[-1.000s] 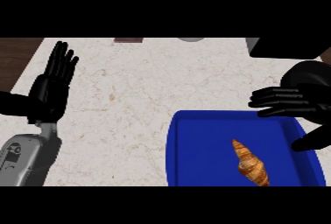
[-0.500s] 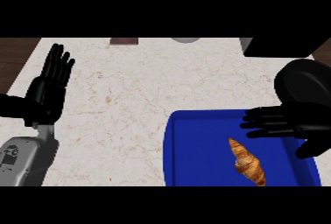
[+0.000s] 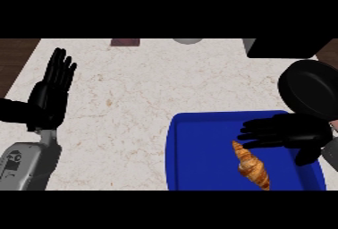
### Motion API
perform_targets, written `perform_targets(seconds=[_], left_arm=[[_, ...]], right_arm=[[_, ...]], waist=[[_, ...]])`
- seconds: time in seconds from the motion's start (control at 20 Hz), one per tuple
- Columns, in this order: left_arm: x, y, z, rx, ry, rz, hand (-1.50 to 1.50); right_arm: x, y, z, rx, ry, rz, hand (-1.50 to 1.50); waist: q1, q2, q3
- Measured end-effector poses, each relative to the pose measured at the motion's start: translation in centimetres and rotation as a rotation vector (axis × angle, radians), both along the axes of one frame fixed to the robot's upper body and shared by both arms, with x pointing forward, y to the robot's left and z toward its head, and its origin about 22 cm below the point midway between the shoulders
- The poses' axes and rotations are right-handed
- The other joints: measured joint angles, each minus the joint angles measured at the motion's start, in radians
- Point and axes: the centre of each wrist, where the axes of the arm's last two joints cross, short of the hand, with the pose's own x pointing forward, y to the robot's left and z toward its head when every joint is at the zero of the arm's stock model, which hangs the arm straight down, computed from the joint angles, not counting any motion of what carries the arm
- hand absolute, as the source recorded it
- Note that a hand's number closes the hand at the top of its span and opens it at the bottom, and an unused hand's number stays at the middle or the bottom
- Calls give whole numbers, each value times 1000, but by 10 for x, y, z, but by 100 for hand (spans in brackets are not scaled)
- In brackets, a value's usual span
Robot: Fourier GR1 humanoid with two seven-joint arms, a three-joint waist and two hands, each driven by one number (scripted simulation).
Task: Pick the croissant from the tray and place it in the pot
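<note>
A golden-brown croissant (image 3: pixel 251 166) lies lengthwise in the blue tray (image 3: pixel 198 156) at the lower right of the head view. My right hand (image 3: pixel 288 133) hovers over the tray's far right part, fingers straight and pointing left, open, its fingertips just above the croissant's upper tip. The black pot (image 3: pixel 310 88) stands beyond the tray at the right edge, partly cut off. My left hand (image 3: pixel 48 94) rests open at the left edge with fingers pointing up, holding nothing.
The pale marble counter (image 3: pixel 152 89) stretches between my hands. A dark block (image 3: pixel 284 47) sits at the back right, a small brownish thing (image 3: pixel 125 42) and a grey round thing (image 3: pixel 188 40) at the back edge. Dark wood shows past the counter's left edge.
My right hand has come down and toward me from beside the pot to over the tray, close to the croissant. The pot is now uncovered. The left hand stayed put.
</note>
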Motion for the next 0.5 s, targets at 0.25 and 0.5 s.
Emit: perform_targets(seconds=[0.25, 0.5], left_arm=[[-4, 4, -1, 6, 0, 6, 0], [-4, 5, 3, 10, -2, -1, 0]], right_arm=[[-6, 3, -17, 24, 14, 20, -150], [-10, 7, -26, 38, 7, 31, -150]], waist=[[-3, -1, 0], [-7, -2, 0]])
